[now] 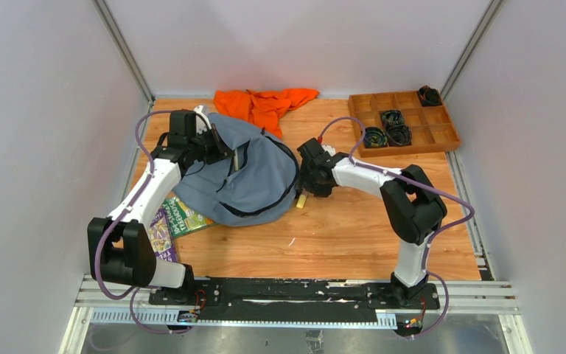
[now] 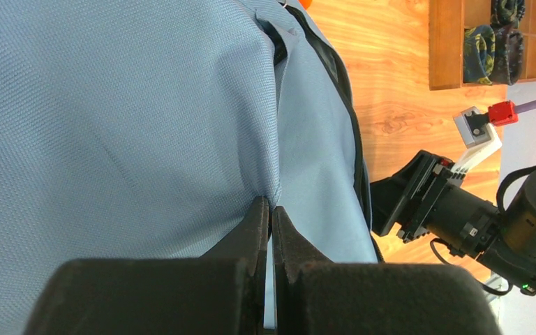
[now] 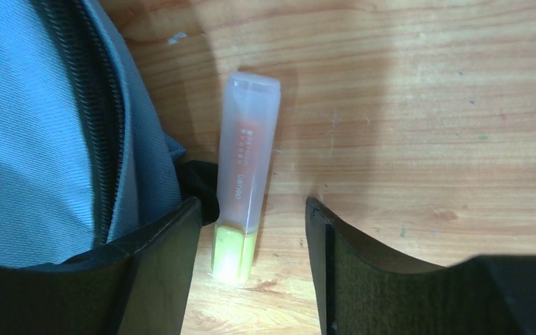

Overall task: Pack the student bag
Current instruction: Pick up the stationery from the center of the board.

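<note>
A large grey-blue student bag (image 1: 243, 181) lay slumped on a wooden table (image 1: 354, 228). At the bag's far left side, the left gripper (image 2: 271, 209) was clenched on a fold of the bag's fabric. Just beside the bag's right edge, the right gripper (image 3: 251, 202) hung with its jaws apart, straddling a yellow highlighter (image 3: 246, 153) with a clear cap that lay flat on the wood. Books (image 1: 180, 217) showed partly under the bag's near left edge. An orange cloth (image 1: 265, 103) lay just beyond the bag.
</note>
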{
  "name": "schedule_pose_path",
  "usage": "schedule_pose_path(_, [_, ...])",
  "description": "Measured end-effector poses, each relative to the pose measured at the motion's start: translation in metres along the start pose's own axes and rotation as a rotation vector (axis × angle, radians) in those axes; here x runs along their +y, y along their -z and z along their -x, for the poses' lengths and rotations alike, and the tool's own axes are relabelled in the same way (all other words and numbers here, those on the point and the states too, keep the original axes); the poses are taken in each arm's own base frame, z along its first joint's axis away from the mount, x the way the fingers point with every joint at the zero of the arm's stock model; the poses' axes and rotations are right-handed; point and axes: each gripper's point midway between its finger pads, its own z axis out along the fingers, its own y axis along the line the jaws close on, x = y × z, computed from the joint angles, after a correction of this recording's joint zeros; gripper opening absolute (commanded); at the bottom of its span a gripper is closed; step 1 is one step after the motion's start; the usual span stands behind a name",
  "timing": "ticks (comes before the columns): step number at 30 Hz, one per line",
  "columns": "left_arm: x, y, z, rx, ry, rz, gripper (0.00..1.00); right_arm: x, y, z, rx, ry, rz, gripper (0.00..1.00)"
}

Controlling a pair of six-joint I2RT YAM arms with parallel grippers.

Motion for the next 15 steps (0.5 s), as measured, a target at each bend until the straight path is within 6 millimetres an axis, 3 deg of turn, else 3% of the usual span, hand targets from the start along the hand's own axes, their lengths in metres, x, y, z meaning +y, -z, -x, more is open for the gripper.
schedule_pose_path(6, [0.001, -0.002, -0.001, 0.008, 0.003, 0.000, 0.00, -0.015, 0.001, -0.005, -0.004, 0.047, -0.093, 0.54])
schedule_pose_path(15, [0.002, -0.004, -0.003, 0.018, 0.007, -0.003, 0.00, -0.045, 0.007, -0.006, -0.027, 0.112, -0.220, 0.22])
